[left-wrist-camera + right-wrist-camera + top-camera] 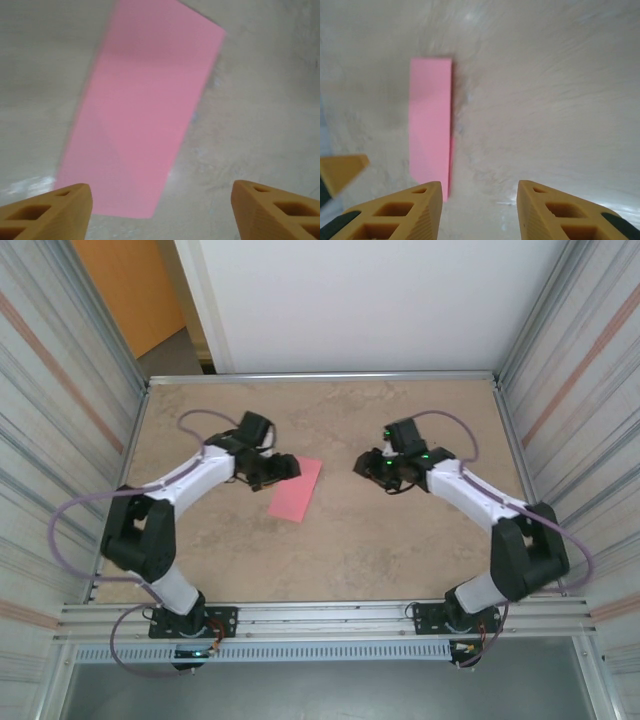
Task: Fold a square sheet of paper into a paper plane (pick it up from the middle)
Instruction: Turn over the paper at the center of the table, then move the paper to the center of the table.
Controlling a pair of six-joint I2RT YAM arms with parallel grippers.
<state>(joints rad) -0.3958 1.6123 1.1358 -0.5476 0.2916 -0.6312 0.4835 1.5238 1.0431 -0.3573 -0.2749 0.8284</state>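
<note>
1. Beige, mottled tabletop (400,550) sits inside a booth of ribbed metal walls (60,390). Along its near edge a metal rail (330,618) carries both arm bases.
2. Lilac cables (62,530) loop off the arms. The left arm's loop swings out past the table's left edge, in front of the wall.
3. The left gripper (272,470) hangs left of centre. From above, its dark body hides the fingers. In its wrist view the two orange fingers (50,210) stand wide apart at the bottom corners, both cut off by the frame. They hold nothing, and between them lie only bare table and the paper's near end.
4. The square sheet of paper (296,490) lies flat on the table just beside the left gripper and well apart from the right one. It shows as a narrow pink rectangle, set at a slant. The left wrist view of it is blurred and its far edge runs out of frame. A faint diagonal line crosses it there; whether that is a crease or a shadow I cannot tell.
5. The right gripper (372,465) hangs right of centre, turned toward the paper. Its fingers (410,215) are parted with bare table between them, gripping nothing. The paper's near end disappears behind the lower-left finger. An orange wedge (342,170) pokes in at that view's left edge, cut off; I cannot tell what it belongs to.
6. Beyond the table stand a white panel (380,300) and, far left, an orange surface (130,290).
</note>
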